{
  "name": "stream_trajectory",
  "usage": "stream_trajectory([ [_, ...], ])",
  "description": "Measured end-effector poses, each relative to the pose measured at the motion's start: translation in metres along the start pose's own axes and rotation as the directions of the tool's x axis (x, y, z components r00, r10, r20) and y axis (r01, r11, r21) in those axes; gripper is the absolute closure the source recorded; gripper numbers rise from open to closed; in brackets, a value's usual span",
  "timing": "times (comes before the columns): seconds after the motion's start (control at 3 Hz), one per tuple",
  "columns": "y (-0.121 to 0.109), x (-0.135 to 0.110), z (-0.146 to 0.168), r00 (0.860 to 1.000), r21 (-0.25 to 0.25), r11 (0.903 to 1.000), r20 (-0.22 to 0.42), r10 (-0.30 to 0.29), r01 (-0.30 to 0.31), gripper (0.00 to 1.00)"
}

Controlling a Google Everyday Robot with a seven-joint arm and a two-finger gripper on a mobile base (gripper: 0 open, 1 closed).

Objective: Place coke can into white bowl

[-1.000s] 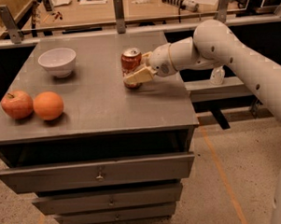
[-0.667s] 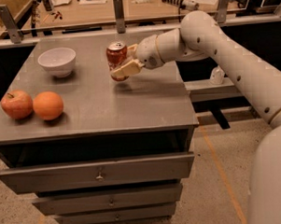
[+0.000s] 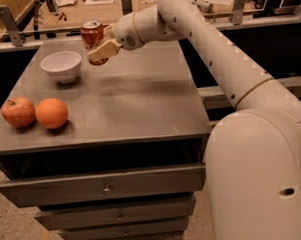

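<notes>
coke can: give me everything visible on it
The coke can is red with a silver top, metallic-looking. It is upright and held off the table by the gripper, whose tan fingers clamp its lower half. It hangs beside the white bowl, not yet over it, touching nothing else.

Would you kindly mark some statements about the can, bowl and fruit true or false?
1. The gripper, above the far side of the table, has its jaws shut on the coke can. True.
2. The coke can sits inside the white bowl. False: the bowl is empty; the can hangs beside it.
3. The apple and orange lie side by side near the front edge. True.
4. The orange lies in the white bowl. False: it rests on the table beside the apple.
</notes>
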State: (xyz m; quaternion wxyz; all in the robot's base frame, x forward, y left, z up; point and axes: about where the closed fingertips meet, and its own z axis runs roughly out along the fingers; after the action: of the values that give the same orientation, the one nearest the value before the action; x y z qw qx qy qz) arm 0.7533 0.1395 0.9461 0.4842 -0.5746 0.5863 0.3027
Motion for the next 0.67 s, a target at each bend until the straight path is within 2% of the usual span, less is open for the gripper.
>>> stream_trajectory([
  [0.33,0.0,0.0,0.0,1.0,0.0,1.0,0.0,0.0,0.0,1.0],
  [0.67,-0.011,-0.006,0.01,0.999,0.068,0.997,0.001,0.039,-0.039,1.0],
])
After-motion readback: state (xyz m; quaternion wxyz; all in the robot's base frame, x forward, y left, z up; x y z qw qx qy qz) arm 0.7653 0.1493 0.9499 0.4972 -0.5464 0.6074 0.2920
